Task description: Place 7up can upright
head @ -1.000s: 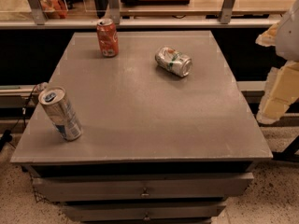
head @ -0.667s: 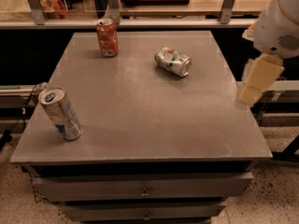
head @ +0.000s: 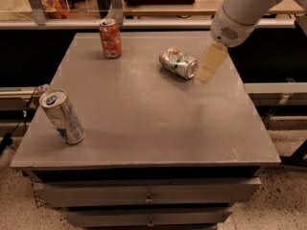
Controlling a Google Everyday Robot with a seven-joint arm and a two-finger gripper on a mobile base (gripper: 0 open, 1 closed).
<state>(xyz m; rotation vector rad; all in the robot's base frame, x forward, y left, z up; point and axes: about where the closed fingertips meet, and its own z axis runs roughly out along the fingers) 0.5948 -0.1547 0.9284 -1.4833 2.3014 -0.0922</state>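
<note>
The 7up can (head: 178,63), silver with green print and a small red mark, lies on its side on the grey table (head: 144,109) at the back right of centre. My gripper (head: 210,64) hangs from the white arm at the upper right, just to the right of the can and above the table. Only one cream finger (head: 211,61) shows plainly.
An orange-red can (head: 111,38) stands upright at the back left. A silver can with a blue-and-white label (head: 62,117) stands at the front left near the edge. The table has drawers below. A shelf rail runs behind it.
The arm has swung in from the right edge of the view toward the table, and the gripper now sits close beside the lying can. The cans have not moved.
</note>
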